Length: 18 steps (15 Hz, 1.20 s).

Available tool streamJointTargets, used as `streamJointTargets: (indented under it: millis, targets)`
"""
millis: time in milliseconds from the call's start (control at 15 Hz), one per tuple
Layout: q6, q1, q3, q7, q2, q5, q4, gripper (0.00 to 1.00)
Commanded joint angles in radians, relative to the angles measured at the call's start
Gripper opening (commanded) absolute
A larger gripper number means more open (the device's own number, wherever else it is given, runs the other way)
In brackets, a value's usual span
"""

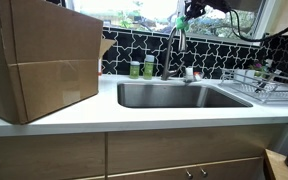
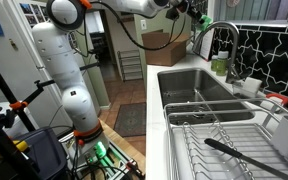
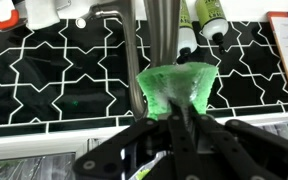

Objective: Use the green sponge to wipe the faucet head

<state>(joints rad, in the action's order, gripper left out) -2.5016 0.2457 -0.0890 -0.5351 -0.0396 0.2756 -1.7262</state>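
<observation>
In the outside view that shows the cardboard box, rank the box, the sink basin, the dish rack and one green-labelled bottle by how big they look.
1. cardboard box, though it sits nearest the camera
2. sink basin
3. dish rack, partly cut off by the frame
4. green-labelled bottle

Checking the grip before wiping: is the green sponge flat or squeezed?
Squeezed: in the wrist view the green sponge narrows where the gripper pinches it and fans out beyond.

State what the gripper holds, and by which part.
The gripper holds the squeezed bright green sponge, jaws pinching its lower end in the wrist view.
</observation>
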Motion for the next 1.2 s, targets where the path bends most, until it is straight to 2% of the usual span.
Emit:
streamJointTargets:
  millis: [0,267,800,1133]
  targets:
    - [0.006,-0.03,-0.025,0.025,0.013,-0.062,0.002,0.06]
    - [0.066,-0.043,-0.025,0.058,-0.002,-0.099,-0.018,0.06]
    - [0.281,-0.04,-0.035,0.07,-0.031,-0.024,-0.041,0.06]
    - [0.194,-0.037,-0.051,0.055,-0.016,-0.048,-0.054,0.06]
